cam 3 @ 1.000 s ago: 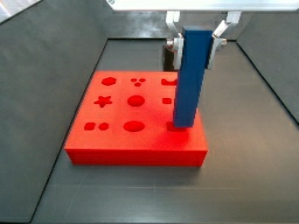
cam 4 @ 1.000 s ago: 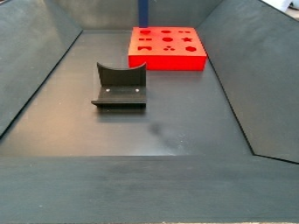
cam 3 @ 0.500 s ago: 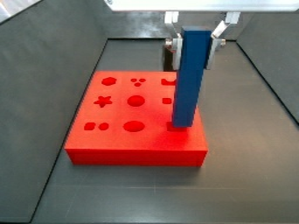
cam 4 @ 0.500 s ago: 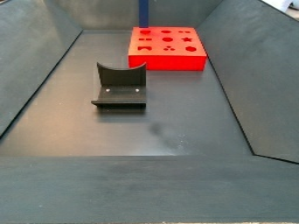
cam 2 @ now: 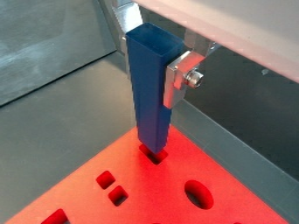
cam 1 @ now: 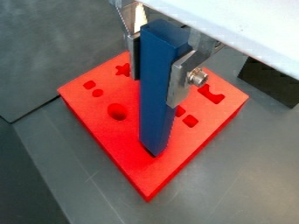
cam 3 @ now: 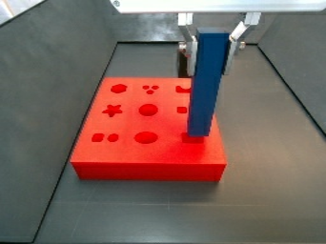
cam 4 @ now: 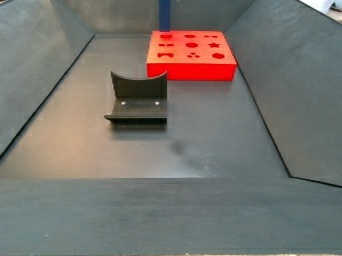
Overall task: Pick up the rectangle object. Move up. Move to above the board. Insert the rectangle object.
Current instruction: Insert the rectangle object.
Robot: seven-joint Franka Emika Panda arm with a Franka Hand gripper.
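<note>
Fingers of the gripper are clamped on the upper part of the rectangle object, and we see this best in both wrist views, where a flat silver plate presses against one side of the blue bar just below its top. In a side view the gripper hangs from above at the far end of the bin, over the right part of the board.

We see the bar standing upright, its top end between the plates and its lower end just above the board's red top. In a wrist view the bottom of the bar hovers just above a small dark slot near the board's corner. Around it the board shows star, round and square holes, all open.

We find the board lying flat on the dark floor of the bin, near the far wall in a side view. Only a thin strip of blue shows above it there, at the frame's upper edge, and the gripper itself is cut off.

Nearer the camera, well apart from the board, the fixture stands on the floor, a dark L-shaped bracket with a curved back on its base plate.
</note>
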